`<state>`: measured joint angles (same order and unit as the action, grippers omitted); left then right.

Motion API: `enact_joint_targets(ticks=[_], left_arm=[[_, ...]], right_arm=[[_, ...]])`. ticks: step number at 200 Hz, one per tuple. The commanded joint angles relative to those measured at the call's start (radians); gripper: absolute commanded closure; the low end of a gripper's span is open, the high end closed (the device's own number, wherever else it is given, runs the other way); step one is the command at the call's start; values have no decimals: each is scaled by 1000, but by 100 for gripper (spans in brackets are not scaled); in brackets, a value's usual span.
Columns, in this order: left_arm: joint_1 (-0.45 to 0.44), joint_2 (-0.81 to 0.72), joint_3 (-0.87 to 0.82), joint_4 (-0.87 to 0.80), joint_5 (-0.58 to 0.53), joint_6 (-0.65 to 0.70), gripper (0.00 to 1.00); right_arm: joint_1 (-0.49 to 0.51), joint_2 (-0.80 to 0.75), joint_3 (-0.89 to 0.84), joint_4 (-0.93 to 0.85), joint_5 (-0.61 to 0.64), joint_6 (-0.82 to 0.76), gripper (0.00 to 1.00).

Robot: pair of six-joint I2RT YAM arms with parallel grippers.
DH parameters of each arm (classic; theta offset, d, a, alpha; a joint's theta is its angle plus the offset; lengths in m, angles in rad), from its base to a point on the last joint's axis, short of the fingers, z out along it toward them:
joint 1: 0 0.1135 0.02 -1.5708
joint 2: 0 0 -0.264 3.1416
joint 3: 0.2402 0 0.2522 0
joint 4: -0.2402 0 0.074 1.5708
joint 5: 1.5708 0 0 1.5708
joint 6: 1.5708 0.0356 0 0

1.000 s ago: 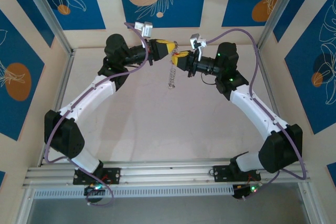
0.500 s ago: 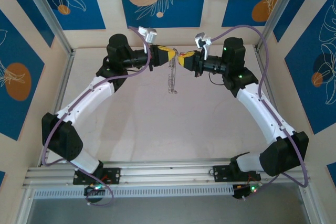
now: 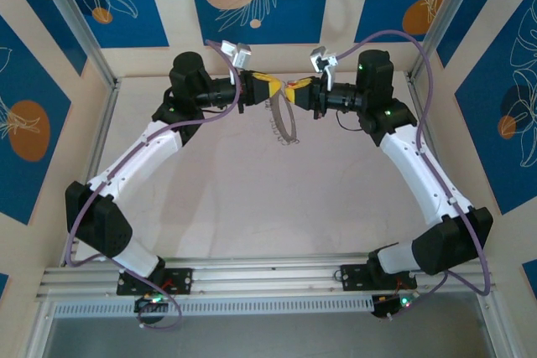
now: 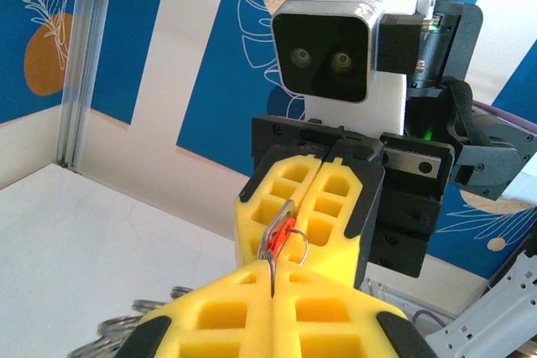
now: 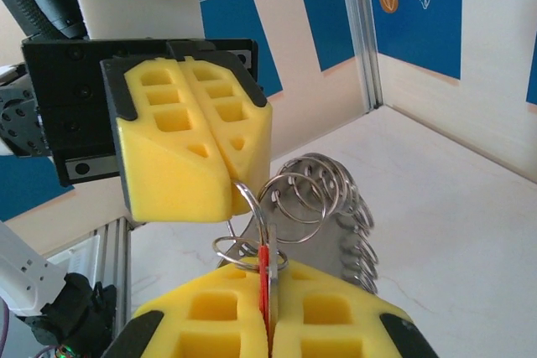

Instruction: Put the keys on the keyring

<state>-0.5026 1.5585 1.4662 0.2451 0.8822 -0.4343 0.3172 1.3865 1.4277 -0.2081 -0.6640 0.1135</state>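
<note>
My left pincer (image 3: 273, 88) is clamped on the keyring (image 3: 286, 126), its flat grey hoop dangling toward 5 o'clock. At its 3 o'clock, tip to tip, my right pincer (image 3: 294, 91) pinches the red key (image 5: 265, 267), long axis along our shared line.

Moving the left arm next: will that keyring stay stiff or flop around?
Probably floppy: the keyring is a flat grey hoop edged with small rings, dangling below the shut left gripper. It would likely swing and lag behind any quick move. Its thin smooth wire might slip in the grip.
</note>
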Motion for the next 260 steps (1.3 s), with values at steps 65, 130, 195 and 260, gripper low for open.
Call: enact_joint_targets(ticks=[65,130,195,260], left_arm=[[-20,-24,36,26,30,9,100],[-19,-18,36,-2,52,26,100],[-20,-17,40,-12,64,34,100],[-30,1,63,-25,98,37,100]], right_arm=[[10,34,56,-108,-27,-74,100],[-38,33,99,-182,-50,-117,100],[-54,42,141,-228,-75,-154,100],[-21,102,233,-344,-101,-228,100]])
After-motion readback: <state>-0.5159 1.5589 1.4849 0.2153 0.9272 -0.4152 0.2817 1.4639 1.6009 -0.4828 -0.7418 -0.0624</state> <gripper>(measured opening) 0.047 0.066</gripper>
